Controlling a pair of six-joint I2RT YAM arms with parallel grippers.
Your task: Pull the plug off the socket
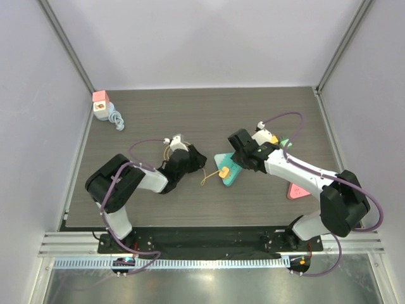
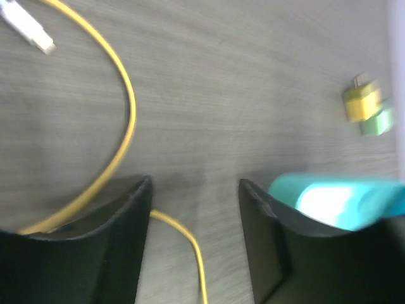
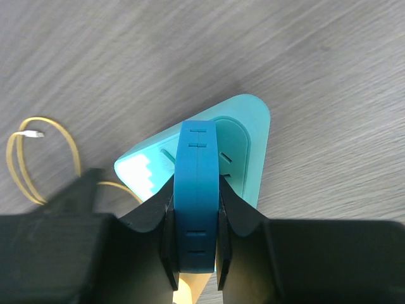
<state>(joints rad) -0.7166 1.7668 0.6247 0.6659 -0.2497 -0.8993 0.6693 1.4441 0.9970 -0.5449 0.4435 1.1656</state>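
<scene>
My right hand [image 3: 196,209] squeezes the blue band [image 3: 197,158] on the socket [image 3: 250,126]; my left hand [image 2: 195,190] is open. The plug [image 2: 361,104] looks light and hard: grab it, not the floppy cord [image 2: 123,126].

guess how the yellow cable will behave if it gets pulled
Probably floppy: the yellow cable lies in a loose loop on the table, so it should straighten before tugging anything. Likely light too: it looks thin, and its free end carries only a small white connector, which may trail along.
</scene>
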